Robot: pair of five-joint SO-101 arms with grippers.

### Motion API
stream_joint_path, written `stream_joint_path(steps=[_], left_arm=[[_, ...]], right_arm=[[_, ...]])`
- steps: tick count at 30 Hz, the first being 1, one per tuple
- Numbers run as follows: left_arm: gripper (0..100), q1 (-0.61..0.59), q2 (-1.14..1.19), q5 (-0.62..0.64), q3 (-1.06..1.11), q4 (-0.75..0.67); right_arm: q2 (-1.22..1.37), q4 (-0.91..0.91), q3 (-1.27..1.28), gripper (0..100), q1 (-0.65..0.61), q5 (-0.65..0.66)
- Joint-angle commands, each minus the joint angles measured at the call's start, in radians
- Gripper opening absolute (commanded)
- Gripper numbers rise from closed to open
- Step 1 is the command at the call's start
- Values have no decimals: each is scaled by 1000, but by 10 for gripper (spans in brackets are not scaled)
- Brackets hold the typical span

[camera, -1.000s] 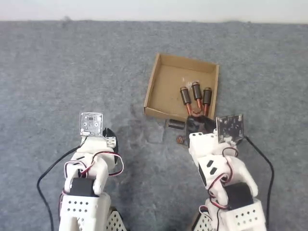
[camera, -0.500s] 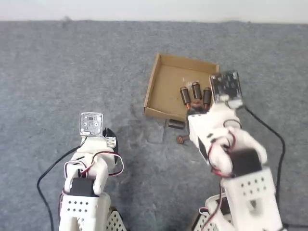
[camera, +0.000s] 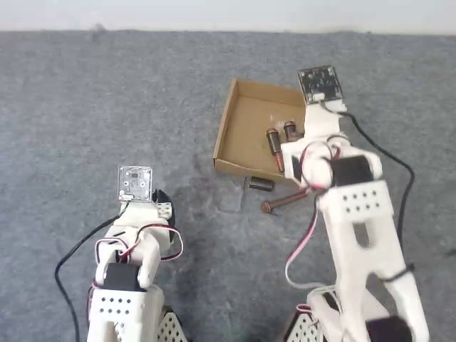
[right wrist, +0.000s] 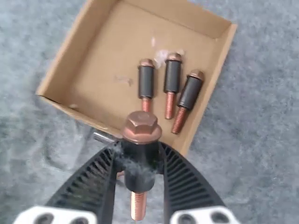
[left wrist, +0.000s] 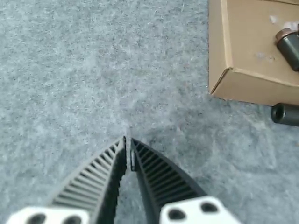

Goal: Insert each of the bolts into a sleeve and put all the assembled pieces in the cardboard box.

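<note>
My right gripper is shut on an assembled piece: a copper bolt inside a black sleeve, head up, thread hanging below. It hangs just before the near wall of the cardboard box, where three assembled pieces lie side by side. From above, the right arm reaches over the box's near right corner. One loose black sleeve and one loose bolt lie on the carpet in front of the box. My left gripper is shut on nothing, low over bare carpet left of the box.
Grey carpet covers the table. The left arm sits at the near left, well away from the box. The loose sleeve lies close against the box's front wall. Open carpet stretches left of and behind the box.
The right arm has moved from in front of the box and swung forward over its near right corner, leaving the loose bolt uncovered. The left arm has not moved.
</note>
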Motion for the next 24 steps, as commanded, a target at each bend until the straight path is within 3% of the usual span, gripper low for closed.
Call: stream_joint_path(steps=[1,24], left_arm=[[13,-5,-2,-6,-5,2],[13,-5,-2,-6,-5,2]], right_arm=[[65,7,-141,7,50,25],[662,-2,-563,9,94,-35]])
